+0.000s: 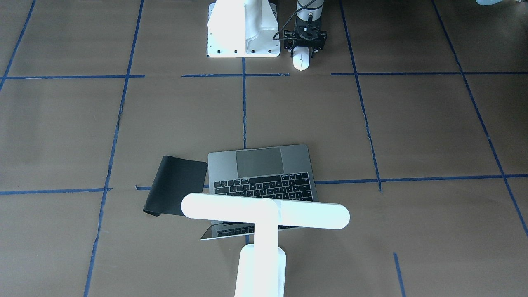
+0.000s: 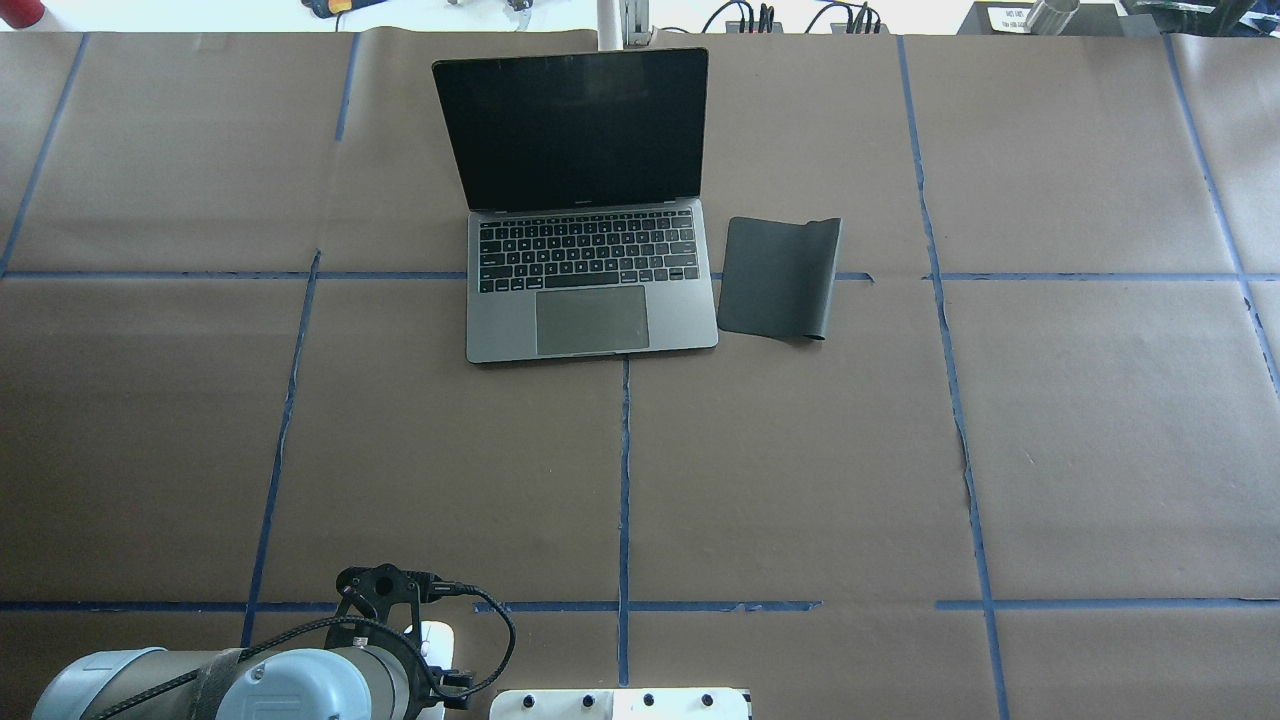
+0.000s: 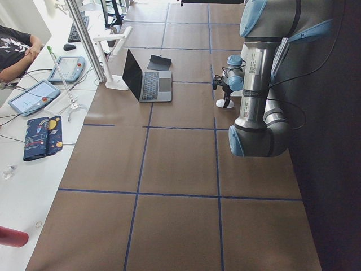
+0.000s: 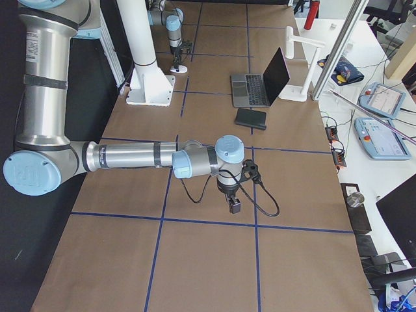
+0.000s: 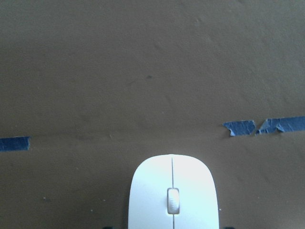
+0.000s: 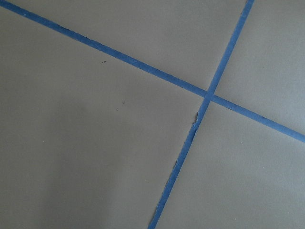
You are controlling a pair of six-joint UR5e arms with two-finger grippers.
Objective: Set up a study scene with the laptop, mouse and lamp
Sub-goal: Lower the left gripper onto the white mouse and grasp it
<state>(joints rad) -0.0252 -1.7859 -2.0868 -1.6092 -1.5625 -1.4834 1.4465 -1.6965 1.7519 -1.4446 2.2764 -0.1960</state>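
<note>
The white mouse point(image 1: 301, 61) lies on the brown table close to the robot base; it also shows in the left wrist view point(image 5: 172, 193). My left gripper point(image 1: 303, 51) stands straight down over the mouse's rear end, jaws open, one finger on each side with small gaps. The grey laptop point(image 2: 590, 290) stands open at the far middle of the table, its screen dark. The white T-shaped lamp point(image 1: 264, 214) stands behind the laptop's screen. My right gripper point(image 4: 234, 207) hangs low over bare table at the robot's right; I cannot tell if it is open or shut.
A black mat point(image 2: 780, 275) lies flat just to the right of the laptop, one edge curled. The white boxy pedestal point(image 1: 243, 29) stands beside the mouse. Blue tape lines cross the table. Tablets and cables lie beyond the far edge point(image 4: 383, 101).
</note>
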